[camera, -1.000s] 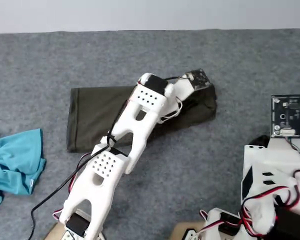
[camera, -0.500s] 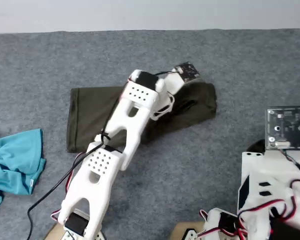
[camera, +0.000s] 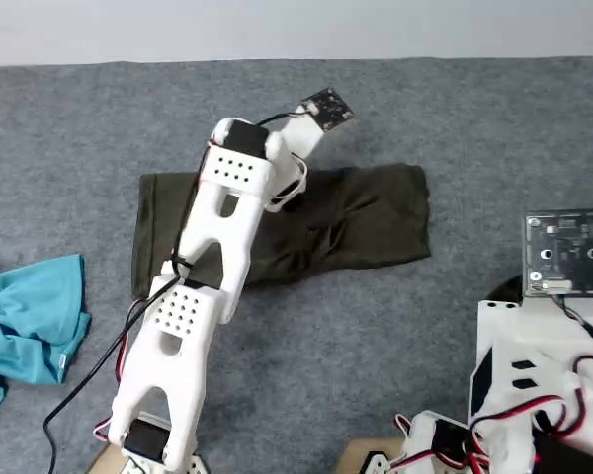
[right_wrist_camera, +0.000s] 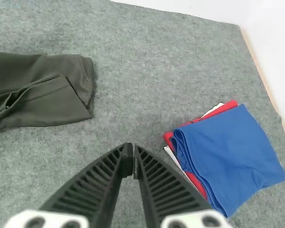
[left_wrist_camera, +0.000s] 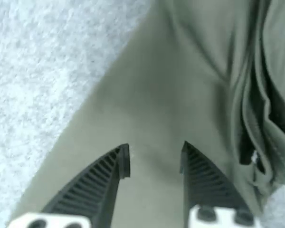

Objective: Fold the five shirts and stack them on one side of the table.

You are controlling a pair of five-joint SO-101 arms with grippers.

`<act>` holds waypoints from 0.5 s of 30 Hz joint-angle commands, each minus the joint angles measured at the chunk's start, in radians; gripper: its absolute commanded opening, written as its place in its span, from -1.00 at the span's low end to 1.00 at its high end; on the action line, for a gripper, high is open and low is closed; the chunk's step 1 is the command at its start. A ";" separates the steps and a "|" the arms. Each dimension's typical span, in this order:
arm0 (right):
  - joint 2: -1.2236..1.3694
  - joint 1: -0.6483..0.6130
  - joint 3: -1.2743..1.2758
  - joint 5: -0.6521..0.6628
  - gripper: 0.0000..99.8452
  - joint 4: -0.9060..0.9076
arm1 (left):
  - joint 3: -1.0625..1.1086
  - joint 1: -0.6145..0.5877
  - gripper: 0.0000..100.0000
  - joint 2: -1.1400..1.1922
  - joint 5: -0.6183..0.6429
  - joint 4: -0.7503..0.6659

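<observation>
A dark olive shirt (camera: 351, 222) lies folded in a long strip across the middle of the grey table; its right end is rumpled. My left gripper (left_wrist_camera: 153, 159) hangs open just above the shirt's (left_wrist_camera: 180, 85) far edge near its middle, nothing between the fingers. My left arm (camera: 222, 227) crosses the shirt in the high view. My right gripper (right_wrist_camera: 133, 156) is shut and empty, held above bare carpet. In the right wrist view the olive shirt (right_wrist_camera: 38, 88) lies farther off, and a stack with a blue shirt (right_wrist_camera: 230, 154) over a red shirt (right_wrist_camera: 199, 128) lies near the table's side.
A crumpled teal shirt (camera: 30, 316) lies at the table's left edge. My right arm's base (camera: 544, 365) and a circuit board (camera: 570, 252) stand at the lower right. The grey carpet (camera: 494, 118) is bare at the back.
My left arm swung left along the shirt's far edge, away from its right end. The shirt's right end now lies uncovered and rumpled. The right arm's board shifted slightly down.
</observation>
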 commanded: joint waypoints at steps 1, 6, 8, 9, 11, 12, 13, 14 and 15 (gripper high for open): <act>-0.001 0.015 0.000 0.011 -0.97 0.041 | -0.047 -0.009 -0.64 -0.080 0.000 0.012; -0.001 0.015 0.000 0.011 -0.97 0.041 | -0.127 0.052 -0.64 -0.120 0.003 0.110; -0.001 0.015 0.000 0.011 -0.97 0.041 | -0.130 0.091 -0.64 -0.144 0.023 0.114; -0.001 0.015 0.000 0.011 -0.97 0.041 | -0.128 0.107 -0.64 -0.158 0.029 0.114; -0.001 0.015 0.000 0.011 -0.97 0.041 | -0.113 0.149 -0.64 -0.172 0.032 0.114; -0.001 0.015 0.000 0.011 -0.97 0.041 | -0.091 0.170 -0.64 -0.176 0.032 0.114; -0.001 0.015 0.000 0.011 -0.97 0.041 | -0.064 0.190 -0.64 -0.176 0.032 0.114; -0.001 0.015 0.000 0.011 -0.97 0.041 | -0.030 0.210 -0.64 -0.176 0.032 0.114; -0.001 0.015 0.000 0.011 -0.97 0.041 | 0.005 0.224 -0.64 -0.175 0.032 0.114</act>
